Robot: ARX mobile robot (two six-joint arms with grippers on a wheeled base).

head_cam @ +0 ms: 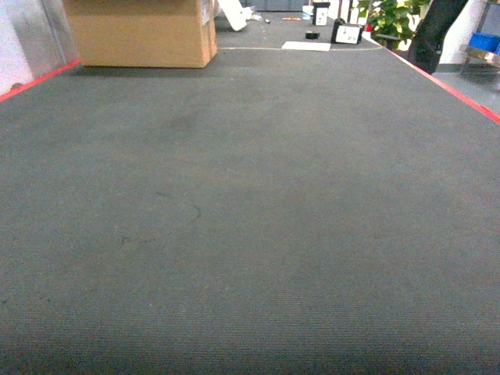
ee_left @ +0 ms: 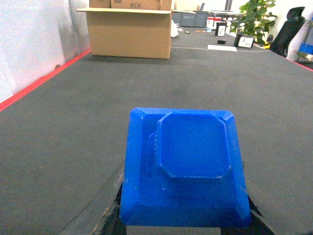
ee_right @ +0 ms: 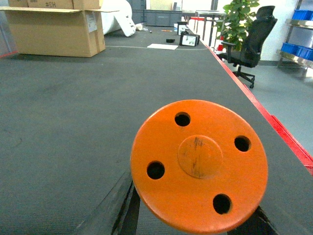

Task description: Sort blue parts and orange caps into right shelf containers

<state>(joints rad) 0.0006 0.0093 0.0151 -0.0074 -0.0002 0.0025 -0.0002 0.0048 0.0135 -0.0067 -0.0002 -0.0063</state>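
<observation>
The dark grey felt-covered table [head_cam: 250, 219] fills the head view, edged with red tape, with a cardboard box [head_cam: 141, 31] at the far left and no arm or crate visible on it.

Left wrist view: a blue part [ee_left: 183, 169], a stepped block with an octagonal raised face, sits directly ahead of the camera, low in the picture. The left gripper's jaws are hidden beneath it. It appears carried, but the grip itself cannot be confirmed.

Right wrist view: an orange cap [ee_right: 199, 164], a round disc with four holes and a central boss, faces the camera, tilted slightly. The right gripper most likely grips it.

Blue containers on a shelf [ee_right: 297, 49] show at the far right of the right wrist view, beyond the red tape and right of the office chair [ee_right: 247, 49].

Judgement: both arms are held forward and level in a transport pose. The containers lie right of the cardboard box and well apart from both pieces, with the right arm nearer.
</observation>
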